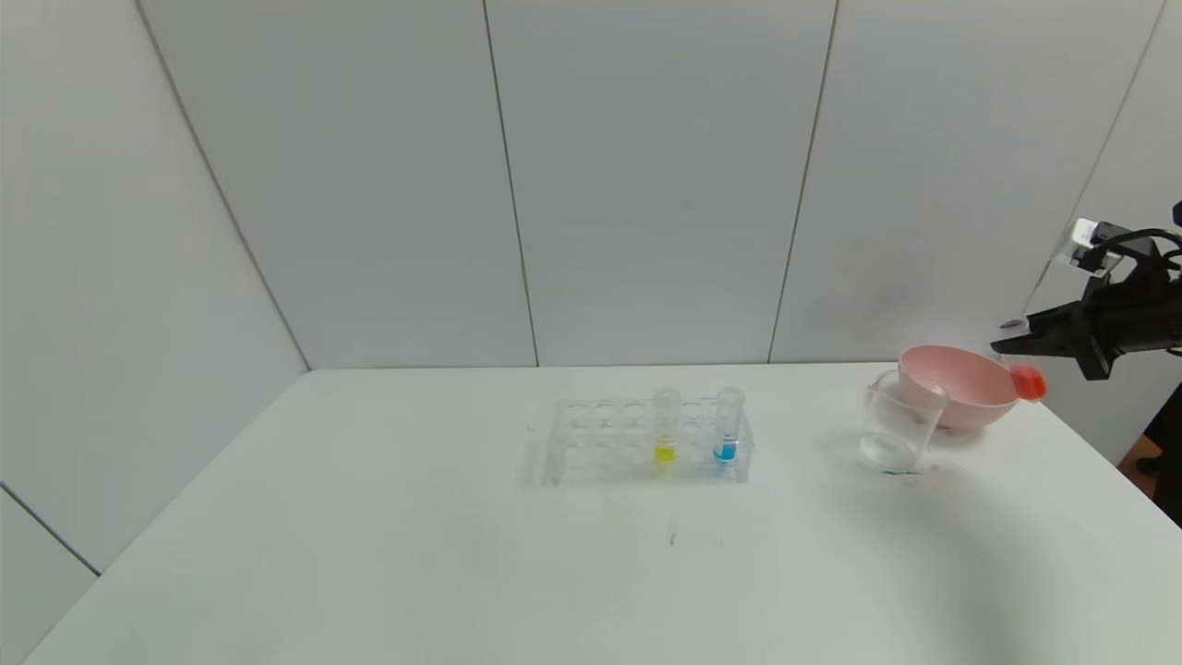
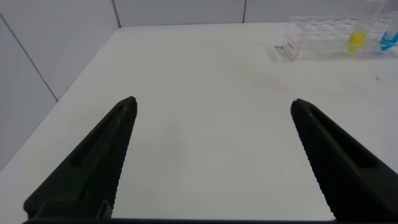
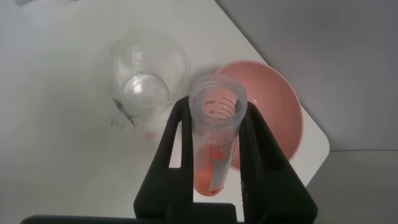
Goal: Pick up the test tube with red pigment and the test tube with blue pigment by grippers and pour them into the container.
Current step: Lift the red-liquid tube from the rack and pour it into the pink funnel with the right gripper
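Starting at your left, the left gripper (image 2: 211,158) hangs over the tabletop's (image 1: 369,517) left side with its fingers spread wide and nothing between them, well apart from the clear rack (image 1: 646,441) near the middle of the tabletop, where the yellow tube (image 1: 666,427) and the test tube with blue pigment (image 1: 728,427) stand upright side by side. Further right, near the far right corner, you have the container (image 1: 898,422) standing just in front of the pink bowl (image 1: 960,386), touching or nearly touching it. The right gripper (image 3: 214,134) is clamped around the test tube with red pigment (image 3: 214,143), which sits between its fingers above the bowl's right rim, open mouth toward the wrist camera.
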{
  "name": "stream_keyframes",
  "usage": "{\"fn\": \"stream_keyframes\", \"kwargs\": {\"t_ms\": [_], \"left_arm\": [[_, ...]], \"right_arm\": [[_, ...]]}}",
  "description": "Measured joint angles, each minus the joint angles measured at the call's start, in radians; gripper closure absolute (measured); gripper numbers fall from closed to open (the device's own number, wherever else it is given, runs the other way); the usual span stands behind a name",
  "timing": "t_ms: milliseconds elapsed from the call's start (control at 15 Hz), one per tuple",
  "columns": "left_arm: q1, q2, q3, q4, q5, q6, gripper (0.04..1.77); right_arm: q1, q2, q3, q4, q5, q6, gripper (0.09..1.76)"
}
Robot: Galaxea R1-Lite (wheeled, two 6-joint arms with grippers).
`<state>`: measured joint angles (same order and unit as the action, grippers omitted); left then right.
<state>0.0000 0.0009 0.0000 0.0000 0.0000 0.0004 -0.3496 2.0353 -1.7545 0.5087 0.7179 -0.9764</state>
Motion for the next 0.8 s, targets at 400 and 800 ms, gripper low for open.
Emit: {"fn": "stream_keyframes", "kwargs": {"t_ms": [400, 800], "left_arm": [[0.0, 0.0, 0.0, 0.0, 0.0, 0.0, 0.05], [0.0, 0.0, 0.0, 0.0, 0.0, 0.0, 0.05]], "right_arm": [[0.063, 0.064, -0.214, 0.216, -0.143, -0.089, 1.36], [0.129, 0.094, -0.243, 0.231, -0.23, -0.127, 1.36]]}}
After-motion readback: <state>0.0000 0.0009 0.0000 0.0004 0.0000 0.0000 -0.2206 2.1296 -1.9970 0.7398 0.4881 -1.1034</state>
